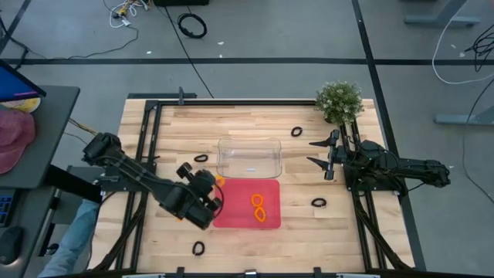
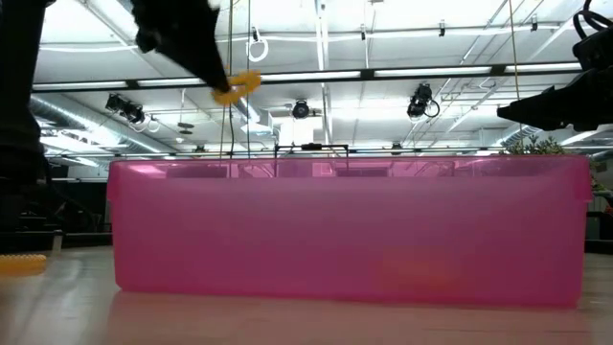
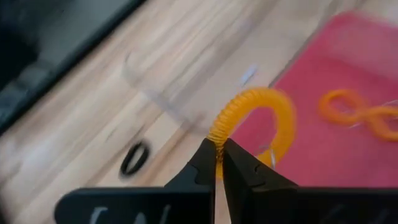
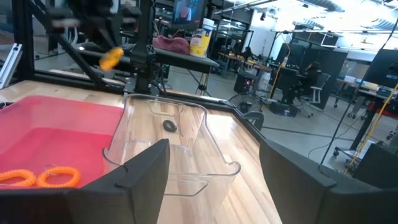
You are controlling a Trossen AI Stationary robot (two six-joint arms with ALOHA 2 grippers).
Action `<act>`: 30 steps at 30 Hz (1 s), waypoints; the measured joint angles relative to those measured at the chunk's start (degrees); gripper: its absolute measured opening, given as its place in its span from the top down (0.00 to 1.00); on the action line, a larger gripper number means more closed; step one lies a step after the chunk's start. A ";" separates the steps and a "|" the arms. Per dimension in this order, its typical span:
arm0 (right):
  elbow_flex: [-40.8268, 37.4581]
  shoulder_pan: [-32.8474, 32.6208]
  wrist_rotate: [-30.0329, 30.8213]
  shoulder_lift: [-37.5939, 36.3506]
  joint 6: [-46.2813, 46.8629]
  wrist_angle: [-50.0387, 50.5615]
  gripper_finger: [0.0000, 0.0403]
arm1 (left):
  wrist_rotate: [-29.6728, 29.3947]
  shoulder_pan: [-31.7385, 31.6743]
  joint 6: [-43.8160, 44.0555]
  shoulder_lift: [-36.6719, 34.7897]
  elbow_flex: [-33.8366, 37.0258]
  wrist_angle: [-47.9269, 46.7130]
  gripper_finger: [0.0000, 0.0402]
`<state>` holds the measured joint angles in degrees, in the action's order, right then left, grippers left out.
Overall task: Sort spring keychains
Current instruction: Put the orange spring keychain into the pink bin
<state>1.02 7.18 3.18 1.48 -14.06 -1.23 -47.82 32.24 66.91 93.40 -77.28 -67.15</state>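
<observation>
Left gripper (image 1: 217, 182), high view: pinched on an orange spring keychain (image 1: 220, 180) at the red tray's (image 1: 231, 216) corner, presumably for dropping in; two orange ones (image 1: 258, 207) already inside.
Left wrist view: fingertips (image 3: 205, 163) clamp the coiled loop (image 3: 258, 118).
Right wrist view: right gripper (image 4: 214, 163) spread, idle beside the clear bin (image 4: 168, 149).

The red tray (image 1: 231, 212) and clear bin (image 1: 248, 158) fill the middle of the table (image 1: 340, 232); a potted plant (image 1: 340, 101) blocks its far right corner.
</observation>
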 joint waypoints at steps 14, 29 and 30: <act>0.00 0.00 -0.01 0.00 0.01 0.02 0.37 | -1.56 -0.60 -28.71 -0.02 -0.74 26.93 0.95; 0.00 0.00 0.00 0.00 0.02 0.00 0.37 | 2.68 -0.12 -30.39 0.00 0.12 27.80 0.73; 0.00 0.01 0.00 -0.01 0.01 0.02 0.37 | 2.89 -0.08 -30.44 0.00 0.13 27.80 0.71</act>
<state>1.02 7.19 3.18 1.47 -14.05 -1.21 -44.93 32.16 36.47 93.41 -77.14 -39.35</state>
